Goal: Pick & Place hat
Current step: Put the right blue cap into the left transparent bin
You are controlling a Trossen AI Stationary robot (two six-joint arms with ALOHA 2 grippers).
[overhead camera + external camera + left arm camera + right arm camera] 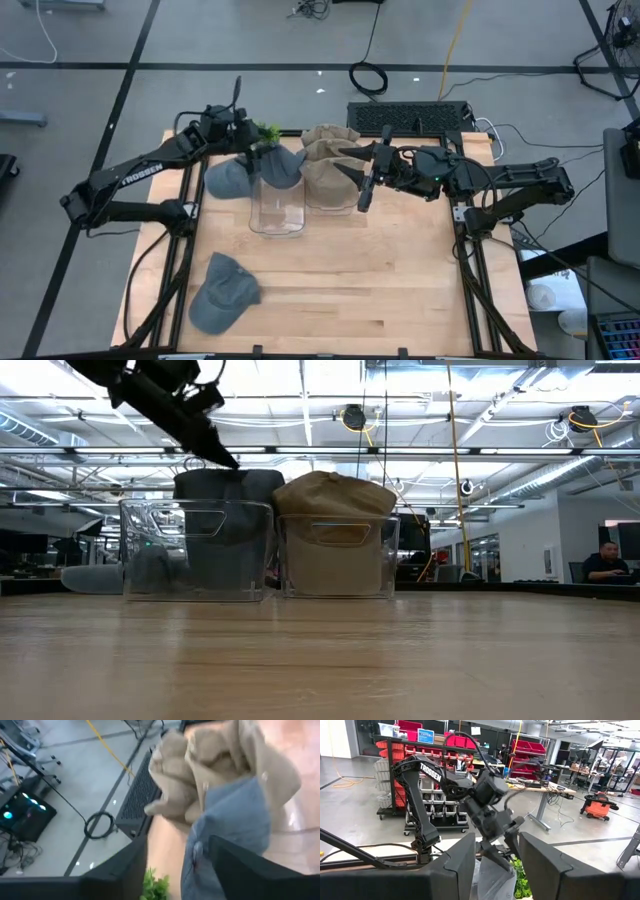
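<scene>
Hat (252, 172), blue-grey, is draped over the far rim of the clear bin (279, 212), partly inside, beside tan caps in the neighbouring bin (325, 195). It is flanked by the left claw (262, 150), whose fingers appear parted around the fabric. A straight upward retreat is advised, so the cloth is not snagged. The right claw (365, 190) hovers nearby, fingers apart, empty. Another hat (222, 292) lies on the worktop (380, 290).

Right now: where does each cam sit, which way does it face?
High: overhead, straight down; both arms, left gripper at grey cap.
Low: table height, level; clear bins, an arm above.
Left wrist: past own fingers at grey cap, tan caps.
Right wrist: own fingers, facing left arm.
Shared: grey cap, high and left wrist.
</scene>
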